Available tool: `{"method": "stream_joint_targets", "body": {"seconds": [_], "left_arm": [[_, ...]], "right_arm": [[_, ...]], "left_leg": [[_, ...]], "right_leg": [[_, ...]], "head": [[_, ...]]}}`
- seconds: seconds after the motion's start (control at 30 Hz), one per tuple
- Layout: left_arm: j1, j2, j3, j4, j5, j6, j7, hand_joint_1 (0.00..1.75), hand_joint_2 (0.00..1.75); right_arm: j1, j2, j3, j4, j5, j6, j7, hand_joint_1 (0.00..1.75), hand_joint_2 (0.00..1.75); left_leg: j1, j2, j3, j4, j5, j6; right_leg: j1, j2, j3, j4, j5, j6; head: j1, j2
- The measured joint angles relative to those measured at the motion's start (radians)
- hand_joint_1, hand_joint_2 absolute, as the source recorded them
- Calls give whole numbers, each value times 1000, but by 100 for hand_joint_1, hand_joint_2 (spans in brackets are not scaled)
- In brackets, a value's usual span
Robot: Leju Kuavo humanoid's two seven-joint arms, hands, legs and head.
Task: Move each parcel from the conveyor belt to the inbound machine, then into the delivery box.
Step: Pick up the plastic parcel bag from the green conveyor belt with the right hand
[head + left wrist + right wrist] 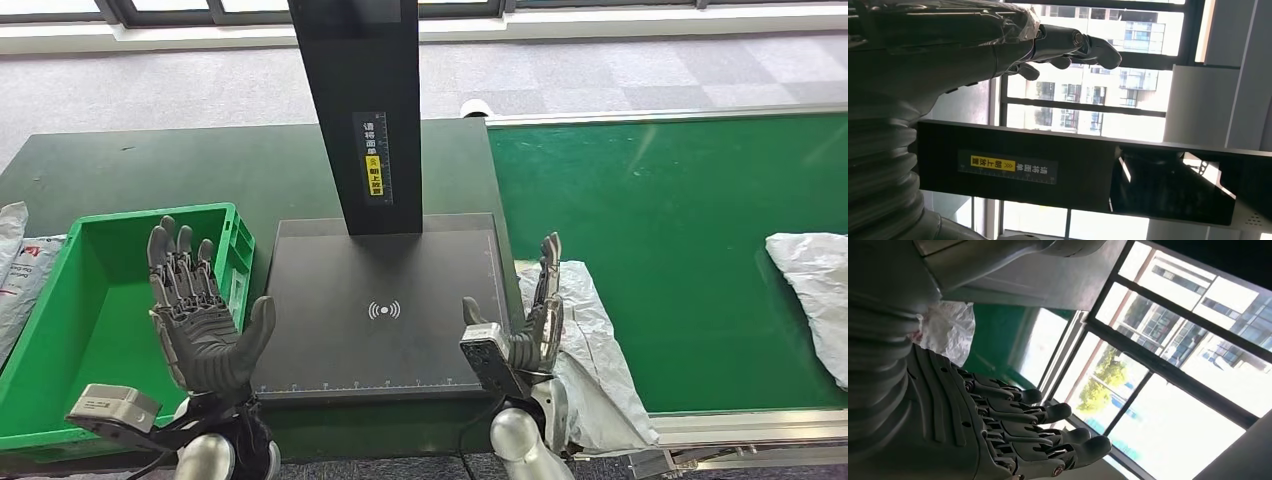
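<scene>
Left fingers (180, 265) spread wide and upright, holding nothing, above the green box (60, 330) edge and the scanner plate (385, 310). Right fingers (548, 270) straight, slightly apart, empty, palm edge-on, just beside a white parcel (590, 340) at the near end of the green belt (660, 230). Another parcel (815, 290) farther right on the belt. More bags (15, 265) left of the box, on the table (200, 165). Black post (360, 110) rising behind the plate.

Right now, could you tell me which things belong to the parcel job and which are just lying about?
Job:
nearest parcel
far parcel
conveyor belt
inbound machine
green box

Lying about:
bags left of the box
</scene>
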Motion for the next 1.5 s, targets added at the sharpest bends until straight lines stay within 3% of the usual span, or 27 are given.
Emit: {"method": "stream_joint_targets", "body": {"seconds": [0.63, 1.1, 1.5], "left_arm": [[17, -5, 51, -29, 45, -15, 0, 0, 175], [20, -5, 54, -42, 50, -17, 0, 0, 175], [21, -5, 57, -44, 50, -16, 0, 0, 175]], "right_arm": [[66, 13, -310, -148, 244, -1, 111, 0, 175], [83, 15, -445, -143, 354, -1, 236, 0, 175], [79, 15, -485, -109, 372, -1, 253, 0, 175]], "left_leg": [[-1, 0, 0, 0, -1, 0], [-1, 0, 0, 0, -2, 1], [-1, 0, 0, 0, -2, 1]], "right_leg": [[0, 0, 0, 0, -1, 1], [-1, 0, 0, 0, -1, 1], [-1, 0, 0, 0, -1, 1]], "head": [[0, 0], [0, 0], [0, 0]]}}
